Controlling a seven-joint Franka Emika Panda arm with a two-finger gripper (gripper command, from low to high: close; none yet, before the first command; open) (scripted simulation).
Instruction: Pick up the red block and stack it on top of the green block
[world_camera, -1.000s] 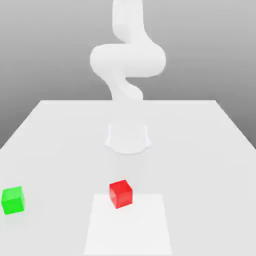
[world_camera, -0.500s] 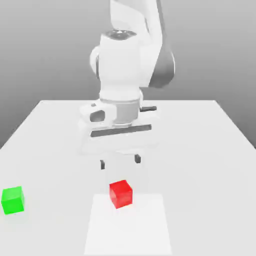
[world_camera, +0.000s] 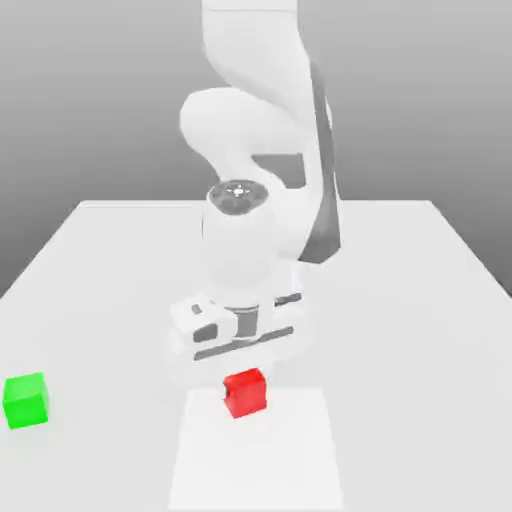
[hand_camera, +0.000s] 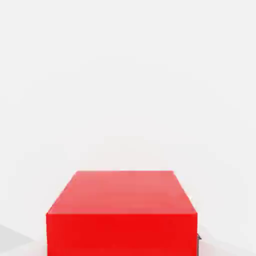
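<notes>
The gripper (world_camera: 244, 375) is closed on the red block (world_camera: 245, 392) at the white square's back edge, the green block (world_camera: 26, 400) sitting apart by the exterior view's left edge.

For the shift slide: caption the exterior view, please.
Gripper shut on the red block on the table; green block sits apart at the view's left.
</notes>
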